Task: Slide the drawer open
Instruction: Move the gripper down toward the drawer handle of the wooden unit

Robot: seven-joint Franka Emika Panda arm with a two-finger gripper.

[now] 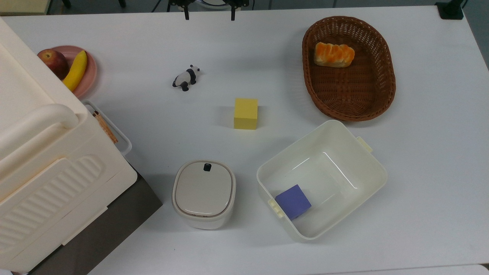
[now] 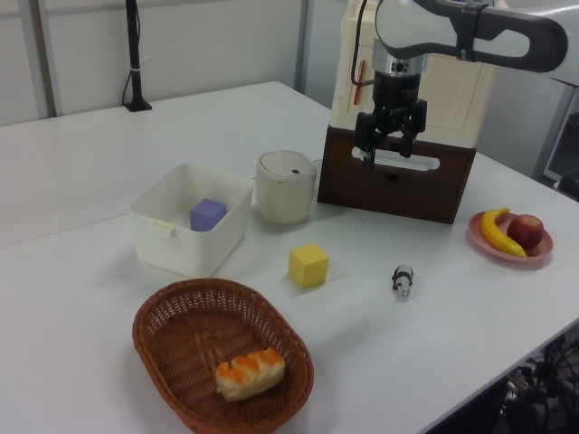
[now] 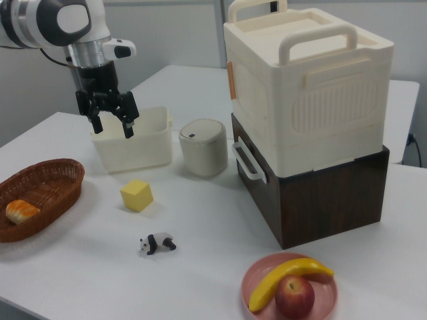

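One dark wooden drawer (image 3: 257, 179), white loop handle (image 3: 247, 162).

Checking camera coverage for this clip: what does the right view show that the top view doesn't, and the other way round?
Right view: the gripper, open, hanging in the air near the white tub, and the dark front of the drawer, which looks shut. Top view: the purple block lying inside the tub. Both: the white handle, yellow block, toy panda, basket with bread, and fruit plate.
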